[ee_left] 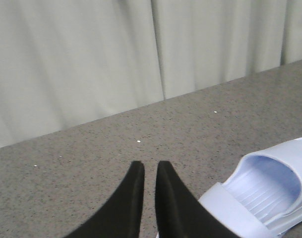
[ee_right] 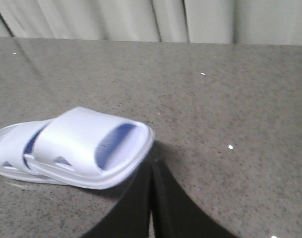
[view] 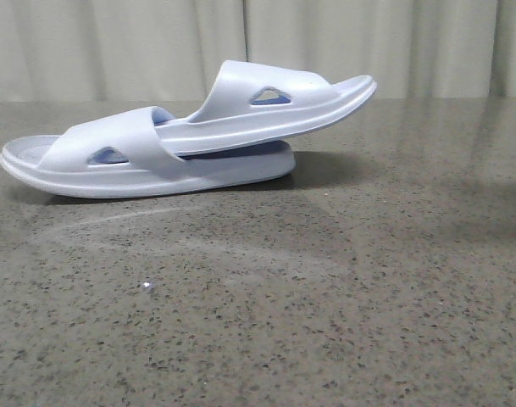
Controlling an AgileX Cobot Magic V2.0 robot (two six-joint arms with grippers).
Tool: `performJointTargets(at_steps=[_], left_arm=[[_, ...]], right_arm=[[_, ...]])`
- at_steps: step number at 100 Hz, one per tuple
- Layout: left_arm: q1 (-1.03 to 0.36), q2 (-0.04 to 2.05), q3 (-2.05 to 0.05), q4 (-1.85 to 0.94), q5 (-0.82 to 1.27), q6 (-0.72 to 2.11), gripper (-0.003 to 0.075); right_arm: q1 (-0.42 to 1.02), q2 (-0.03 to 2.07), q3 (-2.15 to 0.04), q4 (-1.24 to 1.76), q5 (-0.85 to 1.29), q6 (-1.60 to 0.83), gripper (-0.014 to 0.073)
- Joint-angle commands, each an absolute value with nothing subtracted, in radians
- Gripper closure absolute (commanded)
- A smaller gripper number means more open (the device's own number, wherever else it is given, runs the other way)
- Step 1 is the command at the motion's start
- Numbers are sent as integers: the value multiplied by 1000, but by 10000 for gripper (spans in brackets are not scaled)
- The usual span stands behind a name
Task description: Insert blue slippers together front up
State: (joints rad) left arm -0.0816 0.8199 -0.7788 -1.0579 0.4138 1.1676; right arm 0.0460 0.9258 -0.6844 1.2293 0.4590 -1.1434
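I see the blue slippers (view: 190, 136) nested on the speckled desk (view: 325, 322), left of centre in the front view: one lies flat, the other is pushed through its strap and rests tilted, its free end raised toward the right. My left claw (ee_left: 150, 171) has its fingers nearly together with a thin gap, holding nothing (the slippers sit just beside it). My right claw (ee_right: 151, 171) is pressed together, empty, near the raised end.

The upper slipper (view: 274, 102) hides the lower slipper's (view: 113, 157) heel end; left wrist view cuts a slipper off at its edge; both arms are unseen from the front
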Motion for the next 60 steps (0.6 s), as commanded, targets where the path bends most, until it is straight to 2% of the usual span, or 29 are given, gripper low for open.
performJointTargets(at_steps=[1, 38, 60], left_arm=[[-90, 754, -737, -1188, 321, 1277, 705], [-90, 569, -429, -1663, 332, 1601, 705], [-90, 493, -296, -1729, 334, 1635, 705]], right_arm=[[55, 841, -617, 1288, 350, -1158, 673], [56, 533, -302, 1302, 258, -1158, 673], [56, 426, -199, 1363, 248, -1158, 673]])
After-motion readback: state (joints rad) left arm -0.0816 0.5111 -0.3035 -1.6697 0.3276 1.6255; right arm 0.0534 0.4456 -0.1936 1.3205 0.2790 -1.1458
